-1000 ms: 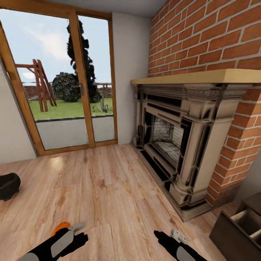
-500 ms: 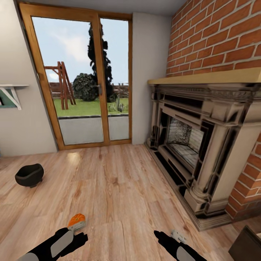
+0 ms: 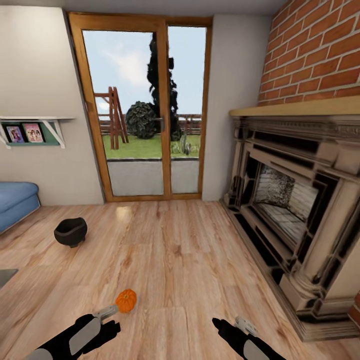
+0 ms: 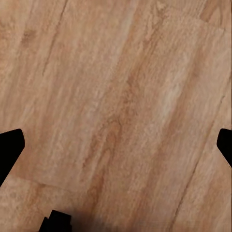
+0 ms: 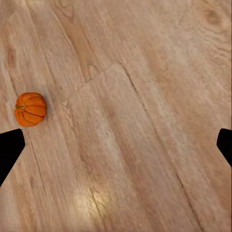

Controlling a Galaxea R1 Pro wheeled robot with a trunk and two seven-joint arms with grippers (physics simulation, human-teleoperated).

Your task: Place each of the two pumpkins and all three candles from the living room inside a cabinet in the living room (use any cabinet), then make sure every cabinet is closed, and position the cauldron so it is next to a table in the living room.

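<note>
A small orange ribbed pumpkin [image 3: 126,300] lies on the wood floor just ahead of my left gripper [image 3: 110,320]; it is also on the floor in the right wrist view [image 5: 30,109]. The black cauldron [image 3: 70,231] stands on the floor farther off to the left. My left gripper [image 4: 116,145] is open over bare floorboards. My right gripper [image 3: 232,325] hangs low at the right, open [image 5: 116,145], with nothing between its fingers. The candles, the cabinet and the table are out of view.
A stone fireplace [image 3: 295,200] with a brick chimney breast fills the right side. A wood-framed glass door [image 3: 150,110] is straight ahead. A blue sofa [image 3: 15,200] and a wall shelf [image 3: 32,131] with photos are at the left. A grey flat patch [image 3: 5,276] touches the left edge.
The camera has turned left, so the whole picture slid right. The cabinet corner left the view; the sofa and shelf came in. The pumpkin now shows fully ahead of the left gripper.
</note>
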